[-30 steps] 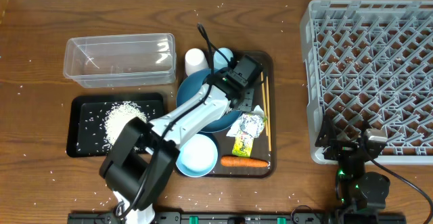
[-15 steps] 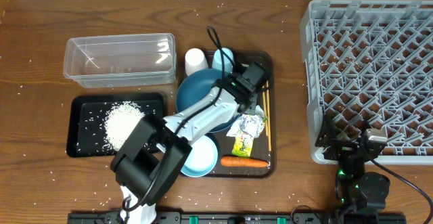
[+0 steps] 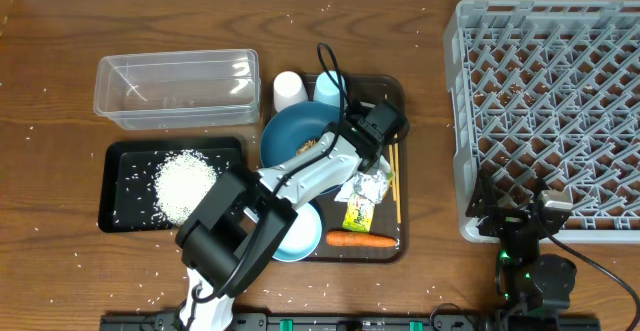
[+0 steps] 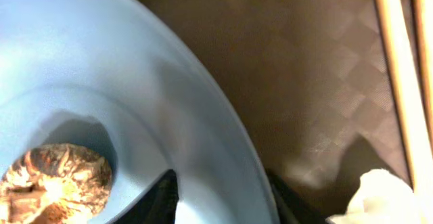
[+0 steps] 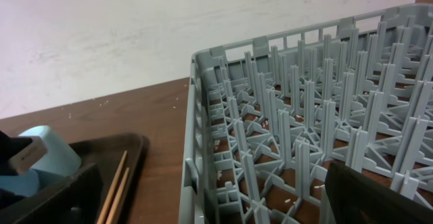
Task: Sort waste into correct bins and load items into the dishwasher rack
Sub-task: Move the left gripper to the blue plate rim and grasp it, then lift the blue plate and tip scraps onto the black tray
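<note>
On the flat brown serving tray [image 4: 298, 82], the left gripper [image 4: 223, 198] is closing on the big blue plate [image 4: 101, 61] by its right rim. A small brown food lump [image 4: 57, 180] lies on the plate. The crumpled plastic wrapper [image 4: 379, 197] and thin wooden chopsticks [image 4: 399, 68] crowd alongside. The right gripper [image 3: 518, 214] is spread and empty beside the grey pegged rack [image 3: 550, 91].

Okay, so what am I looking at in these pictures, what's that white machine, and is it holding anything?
These are two robot arms at a wooden table. One picture looks down from above; the other two come from cameras on each wrist. The left arm reaches onto a brown tray carrying a blue plate, white bowl, chopsticks, wrapper and carrot. The left fingers straddle the plate's rim; whether they grip yet is unclear. The right fingers stand open and empty near the grey rack.
</note>
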Controlling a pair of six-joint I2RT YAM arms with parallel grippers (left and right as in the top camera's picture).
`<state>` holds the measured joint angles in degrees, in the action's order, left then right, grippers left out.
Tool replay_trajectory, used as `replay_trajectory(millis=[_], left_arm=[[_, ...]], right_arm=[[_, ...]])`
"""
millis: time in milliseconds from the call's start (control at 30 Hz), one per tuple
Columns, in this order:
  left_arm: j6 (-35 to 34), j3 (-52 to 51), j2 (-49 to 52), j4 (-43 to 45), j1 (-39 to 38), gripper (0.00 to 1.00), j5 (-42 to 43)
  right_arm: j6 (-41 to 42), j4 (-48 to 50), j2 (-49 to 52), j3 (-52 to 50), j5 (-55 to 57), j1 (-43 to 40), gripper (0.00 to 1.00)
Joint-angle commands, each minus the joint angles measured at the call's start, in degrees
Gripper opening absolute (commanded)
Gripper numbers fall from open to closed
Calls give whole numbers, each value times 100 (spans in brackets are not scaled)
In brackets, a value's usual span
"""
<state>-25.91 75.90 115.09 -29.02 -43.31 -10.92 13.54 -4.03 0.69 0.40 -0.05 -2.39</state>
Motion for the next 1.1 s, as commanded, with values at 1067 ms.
replay_trajectory(millis=[1067], left_arm=[[-1147,85,-2643,-1156,238,6,219]], right_arm=[[-33,-24,-20,-9,20,-96,99]])
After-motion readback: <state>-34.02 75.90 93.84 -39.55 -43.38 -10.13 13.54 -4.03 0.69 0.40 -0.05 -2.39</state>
